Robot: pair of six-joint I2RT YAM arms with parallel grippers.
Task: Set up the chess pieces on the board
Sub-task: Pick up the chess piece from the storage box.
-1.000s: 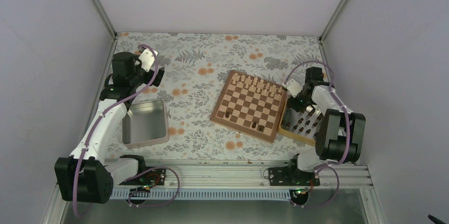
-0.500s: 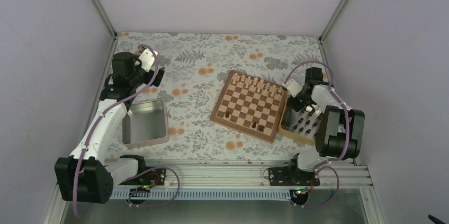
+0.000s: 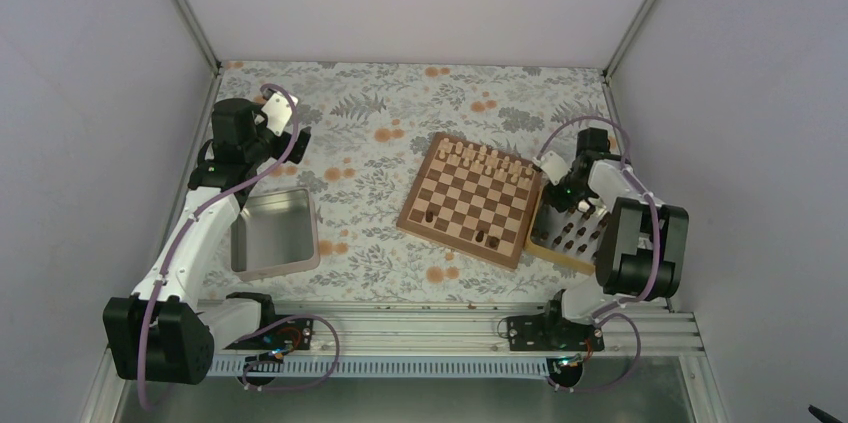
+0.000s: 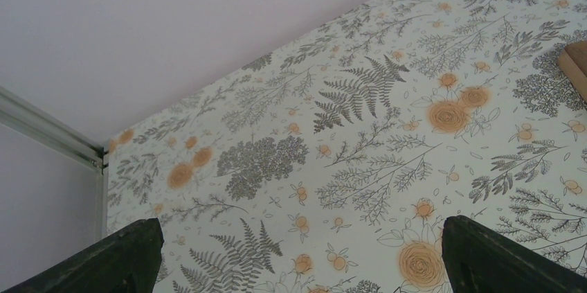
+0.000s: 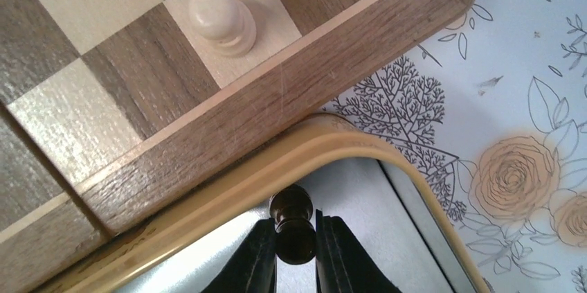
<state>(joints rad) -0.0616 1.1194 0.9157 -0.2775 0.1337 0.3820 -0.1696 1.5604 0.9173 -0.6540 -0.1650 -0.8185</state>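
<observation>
The board (image 3: 470, 198) lies tilted at the table's middle. Pale pieces (image 3: 487, 159) line its far rows and a few dark chess pieces (image 3: 486, 238) stand near its front edge. More dark pieces (image 3: 578, 228) stand in a yellow-rimmed metal tray (image 3: 556, 253) at the board's right. My right gripper (image 3: 570, 195) hangs over that tray's far corner. In the right wrist view it (image 5: 295, 239) is shut on a dark chess piece (image 5: 293, 218), beside the tray rim (image 5: 291, 151) and the board corner (image 5: 291, 85). My left gripper (image 4: 304, 265) is open over bare cloth, far left.
A grey metal tin (image 3: 275, 233) sits at the near left below the left arm. A pale piece (image 5: 216, 21) stands on the board's corner square close to my right gripper. Enclosure walls stand close on both sides. The cloth is flowered.
My right gripper's jaws have come together on the dark chess piece in the tray. The left arm has not moved.
</observation>
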